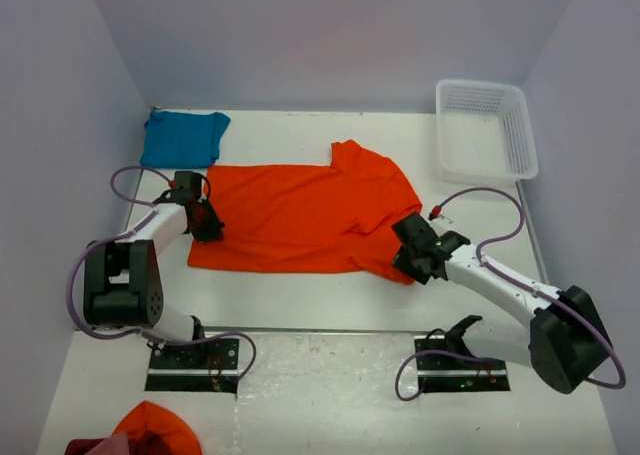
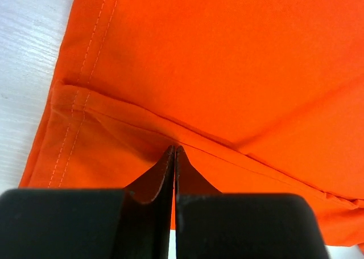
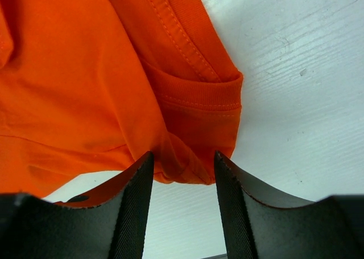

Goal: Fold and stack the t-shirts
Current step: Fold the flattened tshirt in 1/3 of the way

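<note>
The orange t-shirt (image 1: 300,215) lies spread flat across the middle of the table. My left gripper (image 1: 208,225) is shut at its left hem, where a ridge of orange fabric (image 2: 227,60) rises into the closed fingertips (image 2: 174,148). My right gripper (image 1: 405,245) is at the shirt's near right corner. It is open, and its fingers straddle a bunched fold of orange cloth below the ribbed sleeve hem (image 3: 199,94). The fold sits between the pads without being squeezed. The teal-blue t-shirt (image 1: 183,138) lies folded at the back left.
A white plastic basket (image 1: 442,135) stands at the back right corner. A heap of orange and red cloth (image 1: 155,427) lies at the near left, in front of the arm bases. White walls close in the table on three sides.
</note>
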{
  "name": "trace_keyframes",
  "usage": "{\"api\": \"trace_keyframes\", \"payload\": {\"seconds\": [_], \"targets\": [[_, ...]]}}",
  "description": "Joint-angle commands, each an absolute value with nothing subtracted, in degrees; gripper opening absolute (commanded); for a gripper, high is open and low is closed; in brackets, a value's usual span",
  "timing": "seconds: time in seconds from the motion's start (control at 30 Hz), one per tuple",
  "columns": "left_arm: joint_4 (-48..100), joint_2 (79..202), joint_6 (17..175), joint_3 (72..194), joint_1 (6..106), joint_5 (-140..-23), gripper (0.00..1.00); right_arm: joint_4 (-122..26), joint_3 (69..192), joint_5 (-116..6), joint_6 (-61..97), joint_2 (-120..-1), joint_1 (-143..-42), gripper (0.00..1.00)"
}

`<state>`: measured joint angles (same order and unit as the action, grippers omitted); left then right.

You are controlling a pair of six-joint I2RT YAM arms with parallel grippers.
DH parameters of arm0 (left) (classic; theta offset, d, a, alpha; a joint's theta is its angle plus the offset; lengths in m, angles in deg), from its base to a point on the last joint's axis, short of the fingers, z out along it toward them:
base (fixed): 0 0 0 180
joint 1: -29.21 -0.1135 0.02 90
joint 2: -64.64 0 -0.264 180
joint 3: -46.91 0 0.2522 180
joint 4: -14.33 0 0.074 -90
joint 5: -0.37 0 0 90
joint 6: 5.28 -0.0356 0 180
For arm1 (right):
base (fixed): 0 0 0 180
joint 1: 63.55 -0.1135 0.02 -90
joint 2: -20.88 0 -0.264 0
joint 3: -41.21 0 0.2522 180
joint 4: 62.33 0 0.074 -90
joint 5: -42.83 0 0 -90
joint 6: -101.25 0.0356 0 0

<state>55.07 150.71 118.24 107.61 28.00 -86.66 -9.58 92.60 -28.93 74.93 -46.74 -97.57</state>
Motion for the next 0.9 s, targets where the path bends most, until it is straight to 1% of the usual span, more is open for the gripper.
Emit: {"api": "trace_keyframes", "payload": {"seconds": [0.0,0.03,0.17,0.2,0.23,0.27,0.33,0.4,0.57,0.73,0.8,0.87], "targets": [[52.8,151.0,119.4,107.8,28.0,-85.0,0.00,-12.0,91.0,-29.3,77.6,-45.9,-97.7,0.46],[52.6,151.5,120.0,107.6,27.9,-84.7,0.00,-12.3,90.7,-29.4,77.6,-45.9,-97.7,0.43],[52.1,153.0,120.4,107.1,28.0,-83.7,0.00,-13.1,89.3,-30.5,78.6,-46.0,-97.6,0.39],[52.3,153.3,120.6,107.2,28.0,-83.9,0.00,-13.1,88.9,-30.4,79.2,-45.8,-97.7,0.36],[52.3,153.4,120.7,107.3,28.0,-84.2,0.00,-12.7,88.8,-30.1,79.7,-45.7,-97.7,0.31],[52.4,153.5,120.8,107.4,27.9,-84.9,0.00,-12.4,88.7,-29.6,80.1,-45.7,-97.7,0.23],[52.7,153.9,121.0,107.9,27.8,-85.8,0.00,-10.1,89.0,-27.4,81.4,-45.2,-97.7,0.13],[53.0,155.1,120.9,108.8,27.4,-86.5,0.00,-7.5,89.7,-25.4,82.4,-44.2,-97.7,0.00],[54.5,157.7,119.7,111.6,26.4,-88.0,0.00,-2.1,91.8,-22.6,82.4,-42.8,-97.7,0.00],[55.2,159.3,119.4,112.6,25.9,-88.7,0.00,4.6,93.7,-20.2,82.8,-44.0,-97.6,0.00],[55.4,159.8,119.4,112.9,25.9,-89.4,0.00,8.6,94.7,-18.4,85.8,-44.8,-97.6,0.00],[55.8,160.7,118.9,113.4,25.8,-89.4,0.00,9.0,94.9,-17.7,86.1,-44.9,-97.6,0.00]]}}
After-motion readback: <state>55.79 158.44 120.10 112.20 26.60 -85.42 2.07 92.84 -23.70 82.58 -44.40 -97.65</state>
